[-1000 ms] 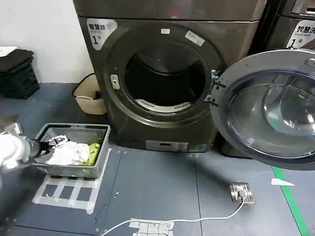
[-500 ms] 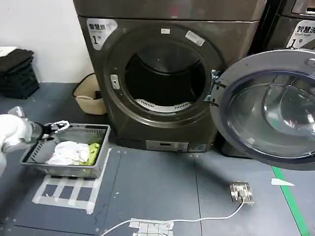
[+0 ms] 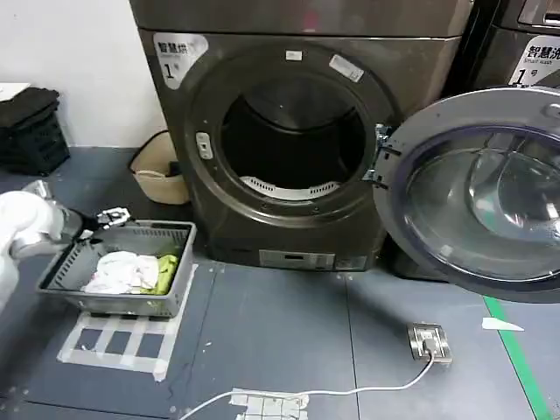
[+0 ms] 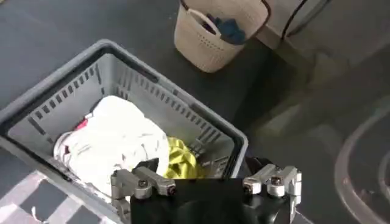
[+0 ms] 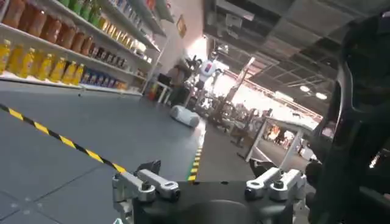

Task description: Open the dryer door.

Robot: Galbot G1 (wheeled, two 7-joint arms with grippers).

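My left gripper [image 3: 114, 215] sits low at the far left of the head view, hovering over the far-left rim of the grey laundry basket [image 3: 175, 297]; in the left wrist view its fingers [image 4: 141, 182] stand spread with nothing between them, pointing down over the basket [image 4: 201, 125] with its white and yellow-green clothes [image 4: 116, 143]. Beyond it, near the machine's foot, stands a small beige wicker basket [image 3: 157, 171]. From this gripper the dryer door [image 3: 477, 197] lies well away to the right and farther forward, on the other side of the drum opening [image 3: 293, 131]. The door is hinged on the right side of the dryer [image 3: 297, 140] and swung wide, its grey inner face and domed glass turned toward me, its round plane well past square to the machine front. I judge the opening already done, so nothing is left to pull; if the door needed any more swing, the right arm would be the nearer one. My right gripper [image 5: 207, 185] has its fingers apart and empty in its own wrist view, facing out over a hall floor with shelves, not at the dryer. I would not cross the left arm over.
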